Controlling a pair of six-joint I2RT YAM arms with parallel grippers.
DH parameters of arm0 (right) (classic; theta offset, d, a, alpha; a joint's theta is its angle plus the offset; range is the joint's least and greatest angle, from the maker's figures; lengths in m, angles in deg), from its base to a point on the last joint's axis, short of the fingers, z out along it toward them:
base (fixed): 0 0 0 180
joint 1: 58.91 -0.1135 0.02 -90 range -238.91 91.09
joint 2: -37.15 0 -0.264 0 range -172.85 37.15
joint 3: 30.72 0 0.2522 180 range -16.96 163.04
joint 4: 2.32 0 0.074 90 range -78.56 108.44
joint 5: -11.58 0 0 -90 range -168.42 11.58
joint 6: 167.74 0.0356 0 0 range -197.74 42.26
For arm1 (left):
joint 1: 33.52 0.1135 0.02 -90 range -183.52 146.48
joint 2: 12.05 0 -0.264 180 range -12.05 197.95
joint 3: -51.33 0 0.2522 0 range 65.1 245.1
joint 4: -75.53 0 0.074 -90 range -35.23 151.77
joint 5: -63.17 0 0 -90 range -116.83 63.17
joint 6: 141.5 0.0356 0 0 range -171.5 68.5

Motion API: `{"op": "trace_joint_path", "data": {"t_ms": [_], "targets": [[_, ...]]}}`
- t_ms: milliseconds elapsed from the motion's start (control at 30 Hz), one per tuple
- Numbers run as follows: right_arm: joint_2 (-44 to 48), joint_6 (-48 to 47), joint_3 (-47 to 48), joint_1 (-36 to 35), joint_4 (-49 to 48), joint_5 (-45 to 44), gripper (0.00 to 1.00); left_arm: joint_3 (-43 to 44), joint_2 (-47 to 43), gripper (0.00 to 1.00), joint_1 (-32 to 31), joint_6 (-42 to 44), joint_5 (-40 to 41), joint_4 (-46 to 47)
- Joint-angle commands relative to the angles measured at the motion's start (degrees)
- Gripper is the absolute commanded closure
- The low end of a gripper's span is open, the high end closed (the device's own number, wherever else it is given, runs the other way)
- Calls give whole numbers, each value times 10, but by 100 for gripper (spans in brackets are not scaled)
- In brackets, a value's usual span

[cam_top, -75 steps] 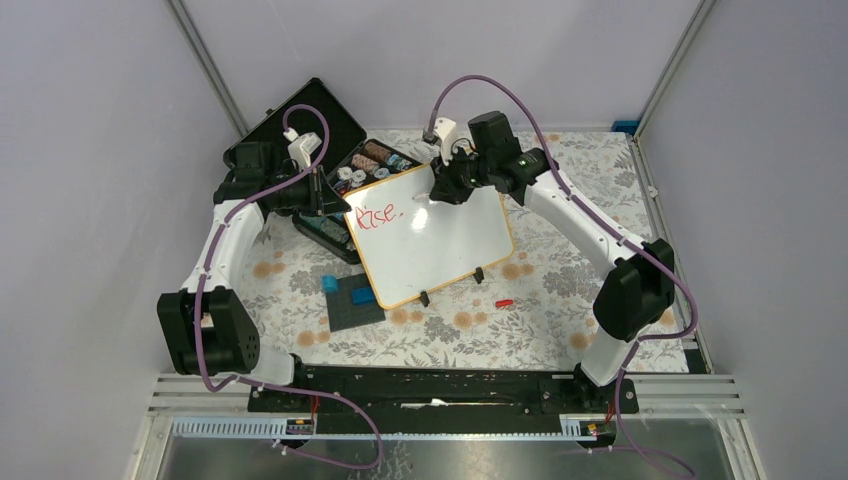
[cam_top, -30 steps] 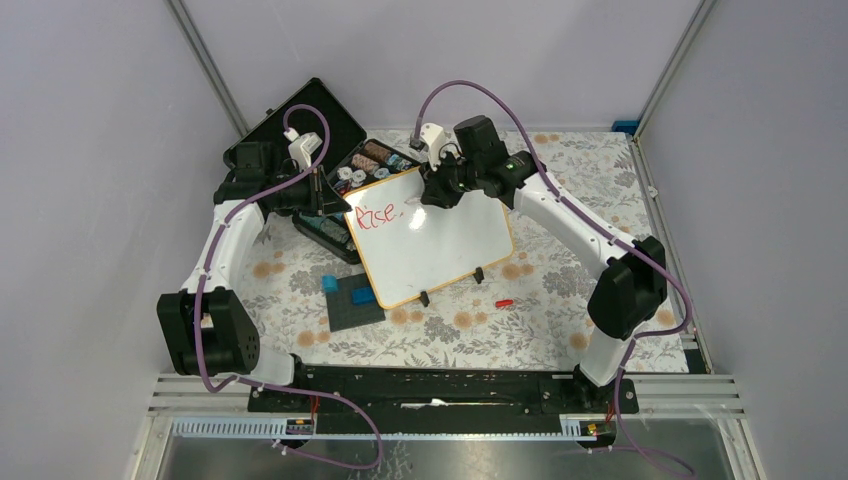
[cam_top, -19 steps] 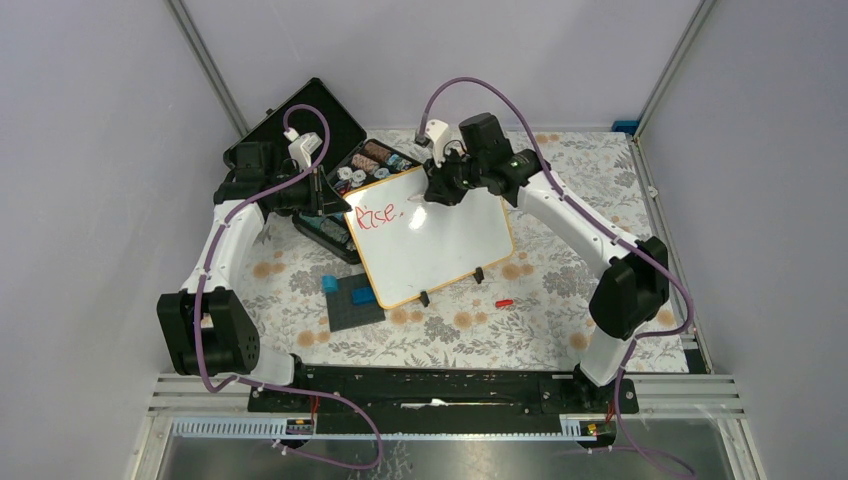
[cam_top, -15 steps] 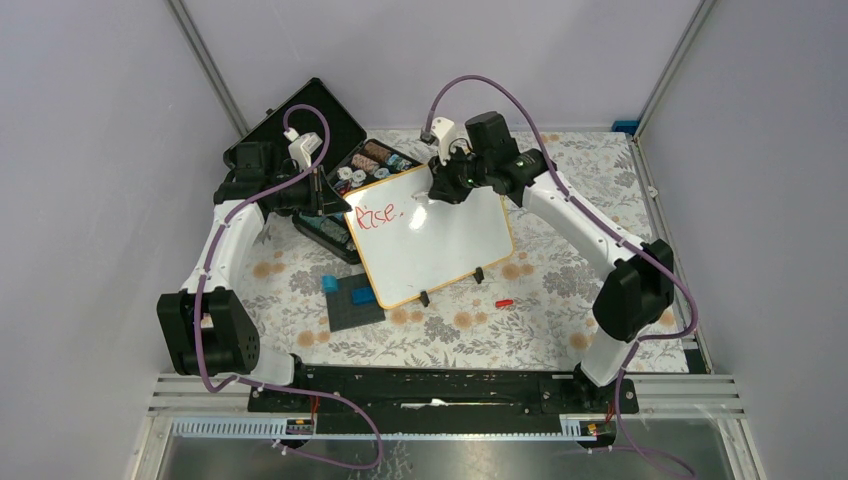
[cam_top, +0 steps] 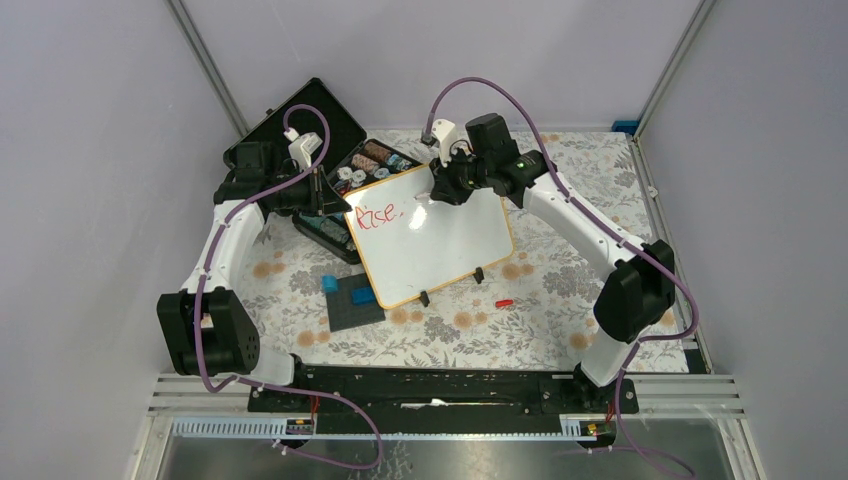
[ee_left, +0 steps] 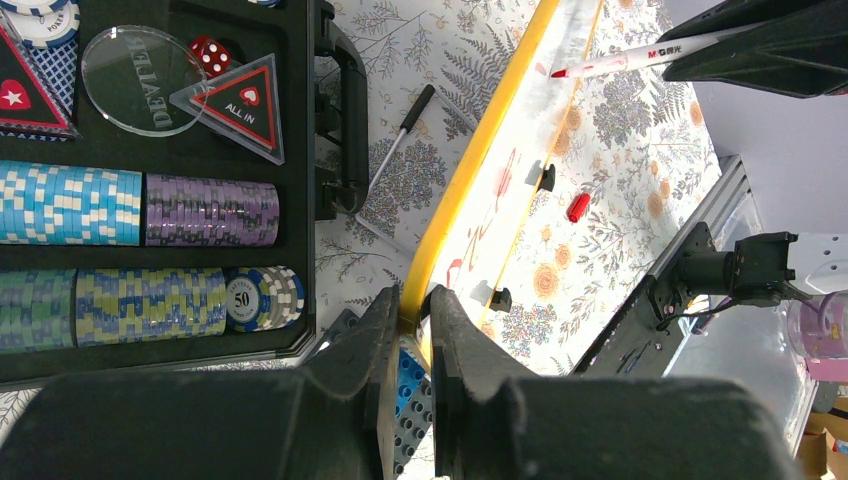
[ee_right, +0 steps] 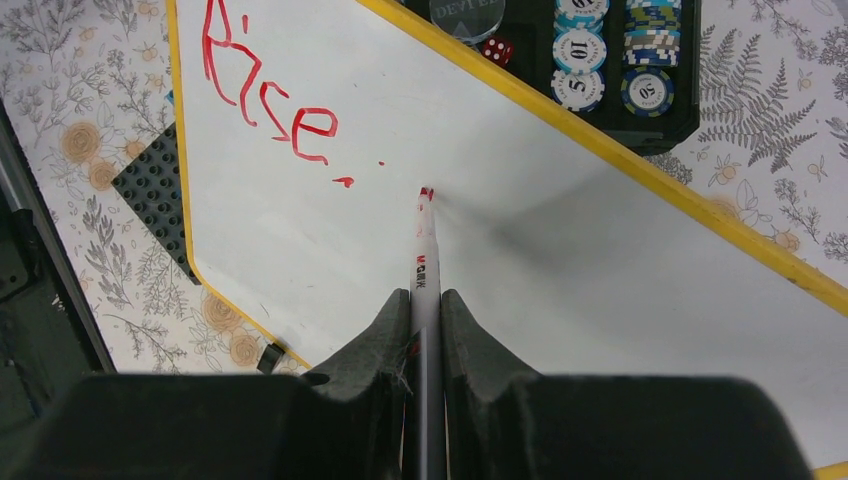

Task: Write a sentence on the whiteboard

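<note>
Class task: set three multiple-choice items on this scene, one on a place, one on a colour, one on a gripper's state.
1. Where does the small red piece lie?
A) in the black case
B) on the flowered tablecloth near the board's feet
C) on the grey plate

2. What colour is the handwritten word on the yellow-framed white whiteboard?
A) blue
B) black
C) red

3. What is the left gripper doing?
A) hanging open
B) clamping the whiteboard's edge
C) holding a marker

Key: 1 B, it lies on bare cloth; 2 C, "Rise" is red; 3 B, its fingers pinch the frame, while the right gripper holds the white marker pen.
</note>
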Motion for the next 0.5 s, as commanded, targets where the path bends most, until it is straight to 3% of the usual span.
{"op": "trace_joint_path", "data": {"t_ms": [0,467], "targets": [[7,-10,6,2,-9,-17,100,4,-14,100,-11,14,14,15],[-10,-9,27,2,-10,-17,100,2,-19,100,-10,15,14,14]]}}
